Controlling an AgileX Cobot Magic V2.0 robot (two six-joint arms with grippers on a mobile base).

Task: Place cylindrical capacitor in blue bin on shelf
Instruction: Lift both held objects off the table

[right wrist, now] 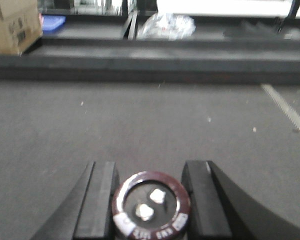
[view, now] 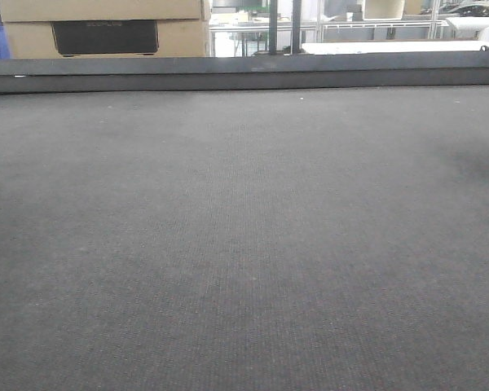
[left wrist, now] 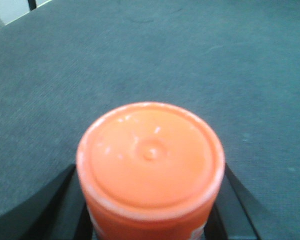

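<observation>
Cylindrical capacitor point(right wrist: 151, 207) is held pinched in the right claw point(right wrist: 150, 172), terminals facing the camera, over the dark desk point(right wrist: 140, 120). Orange-lidded container point(left wrist: 150, 160) is clamped by the left claw point(left wrist: 149, 170), one finger each side.

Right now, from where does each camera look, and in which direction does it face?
Exterior front: sits low over the dark mat, faces forward to its far edge and cardboard boxes; no robot part shows.
Left wrist: above the left gripper, looks down on an orange cap between its fingers.
Right wrist: behind the right gripper, faces forward; the cylindrical capacitor sits between its fingers.
Shared: front and right wrist both show the mat's far edge.
</observation>
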